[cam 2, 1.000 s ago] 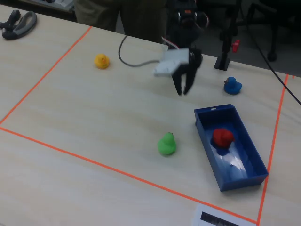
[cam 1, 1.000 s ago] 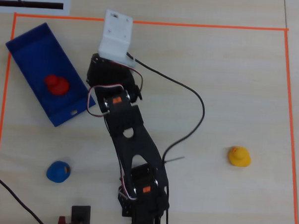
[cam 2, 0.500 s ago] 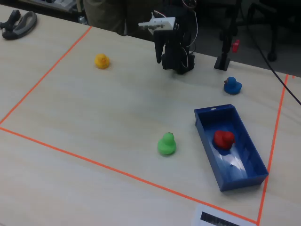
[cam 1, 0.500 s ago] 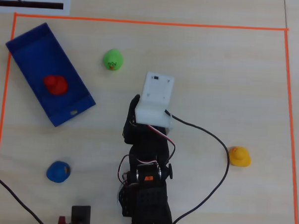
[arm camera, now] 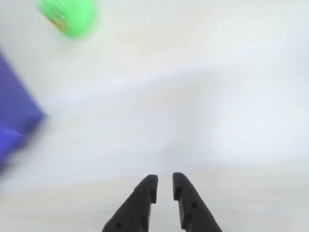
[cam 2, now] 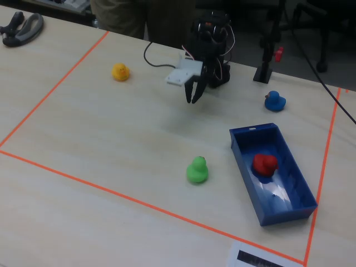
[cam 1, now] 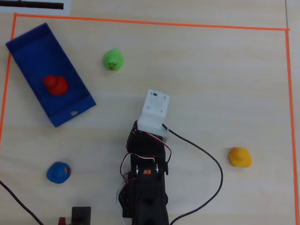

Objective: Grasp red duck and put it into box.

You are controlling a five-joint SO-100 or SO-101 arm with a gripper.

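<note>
Found the pincer (cam 2: pixel 191 100) hanging over the bare tabletop (cam 1: pixel 216 70), near its middle. Located the box (cam 1: pixel 28 47) well apart, ahead and to the left in the overhead view, with the boxed duck (cam 1: pixel 55 85) lying inside at about mid-length. Noted the forward duck (cam 1: pixel 113 59) ahead and left of the pincer, between it and the box, touching neither. Placed the right-hand duck (cam 1: pixel 239 157) well apart, behind and to the right. Placed the rear-left duck (cam 1: pixel 58 172) behind and to the left, beyond the box's near end.
</note>
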